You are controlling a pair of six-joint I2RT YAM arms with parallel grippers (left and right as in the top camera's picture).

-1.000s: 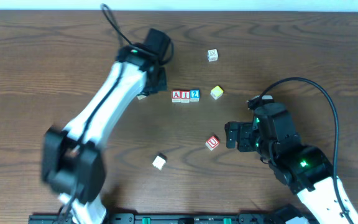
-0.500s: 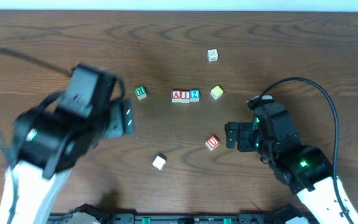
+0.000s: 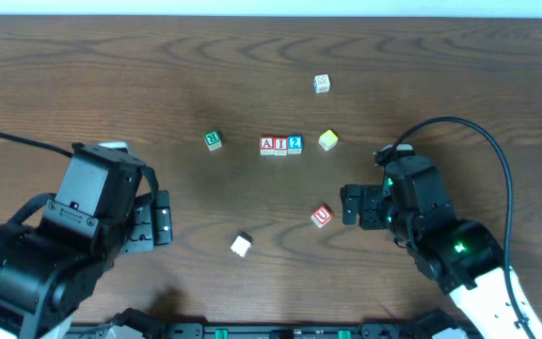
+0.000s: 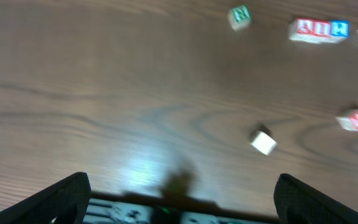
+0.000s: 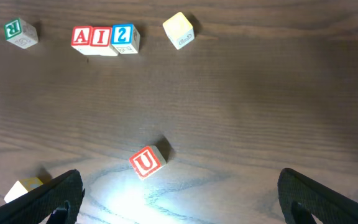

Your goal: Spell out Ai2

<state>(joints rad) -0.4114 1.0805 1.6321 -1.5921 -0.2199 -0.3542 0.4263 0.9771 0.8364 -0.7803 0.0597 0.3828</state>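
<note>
Both pairs of jaws gape empty, the left gripper (image 3: 161,218) having swung back from the green R block (image 3: 214,140) to the near-left of the table (image 3: 83,75), the right gripper (image 3: 348,204) staying by the red U block (image 3: 321,216), and the touching block row (image 3: 280,145) reading A I 2 unmoved mid-table.

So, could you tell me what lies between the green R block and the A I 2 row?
Nothing: the table is bare wood between the green R block and the A I 2 row, as the overhead and right wrist views show.

Blurred left-wrist view; glare on table (image 5: 114,193)
</note>
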